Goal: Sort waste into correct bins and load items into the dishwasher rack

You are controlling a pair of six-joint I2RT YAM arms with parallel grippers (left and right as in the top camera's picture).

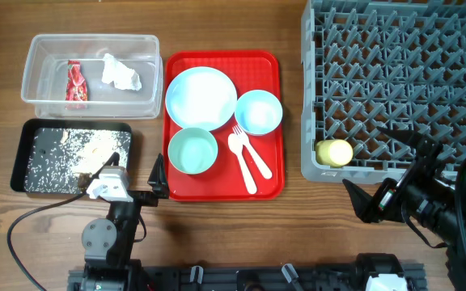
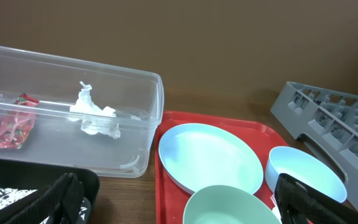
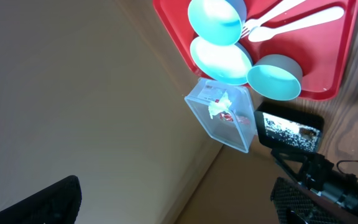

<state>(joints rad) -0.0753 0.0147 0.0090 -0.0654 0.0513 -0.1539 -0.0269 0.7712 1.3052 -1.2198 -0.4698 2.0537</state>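
Observation:
The clear tub (image 1: 91, 75) holds the red wrapper (image 1: 75, 83) and the white napkin (image 1: 120, 73); both also show in the left wrist view, the wrapper (image 2: 8, 129) and the napkin (image 2: 95, 114). The black tray (image 1: 31, 133) holds crumbly food scraps (image 1: 83, 153). The light blue plate (image 1: 201, 97), blue bowl (image 1: 258, 111), green bowl (image 1: 192, 151), fork (image 1: 243, 162) and spoon (image 1: 252, 156) lie on the red tray (image 1: 269, 182). The yellow cup (image 1: 334, 152) lies in the grey rack (image 1: 403, 73) at its front left corner. My left gripper (image 1: 133, 174) is open and empty between the black tray and the red tray. My right gripper (image 1: 383, 170) is open and empty at the rack's front edge.
The left wrist view shows the green bowl (image 2: 232, 205) just ahead of the open fingers (image 2: 179, 208), with the plate (image 2: 210, 155) and blue bowl (image 2: 303, 174) behind it. A cable (image 1: 31, 222) runs along the table's front left.

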